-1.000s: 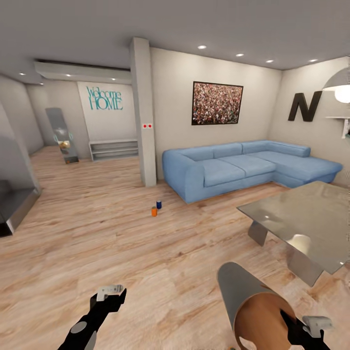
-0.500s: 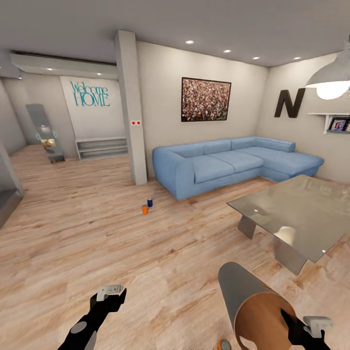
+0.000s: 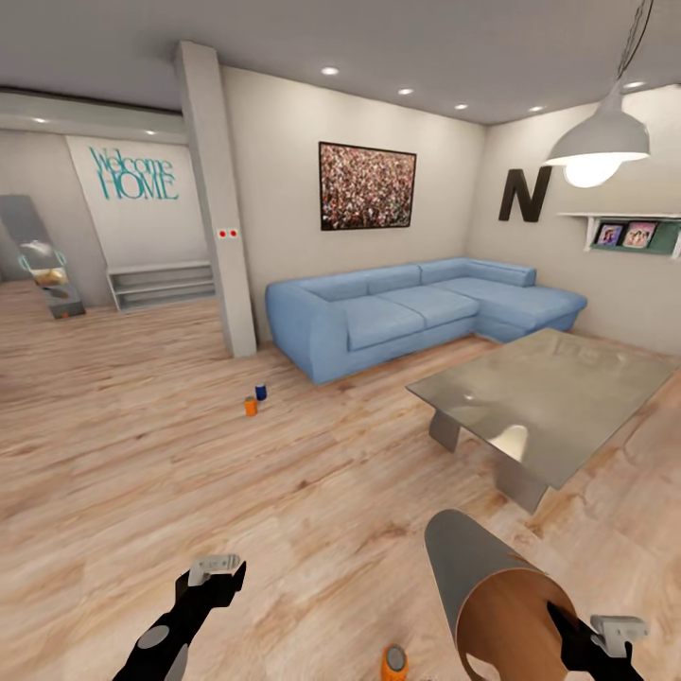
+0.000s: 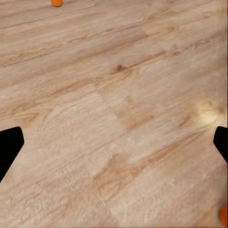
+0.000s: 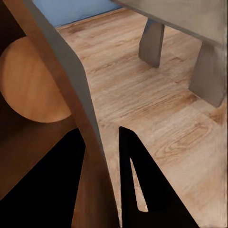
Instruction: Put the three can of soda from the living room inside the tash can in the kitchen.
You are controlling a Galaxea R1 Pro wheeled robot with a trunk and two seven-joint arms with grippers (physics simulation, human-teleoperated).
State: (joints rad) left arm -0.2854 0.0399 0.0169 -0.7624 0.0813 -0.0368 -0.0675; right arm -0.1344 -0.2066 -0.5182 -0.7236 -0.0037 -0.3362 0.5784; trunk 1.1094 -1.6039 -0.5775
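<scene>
Standing in the living room, we face the light-blue sofa (image 3: 416,312) and the glass-topped table (image 3: 553,402). Our right gripper (image 3: 582,638) clamps its fingers on the wall of the trash can (image 3: 497,596), held tilted with its brown inside toward us. Our left gripper (image 3: 216,572) hangs over the wood floor (image 3: 189,454) with fingers spread wide and nothing between them. One orange soda can (image 3: 394,661) stands just before us; another orange can (image 3: 251,407) and the dark blue can (image 3: 261,391) stand close together farther off, near the pillar (image 3: 218,199).
</scene>
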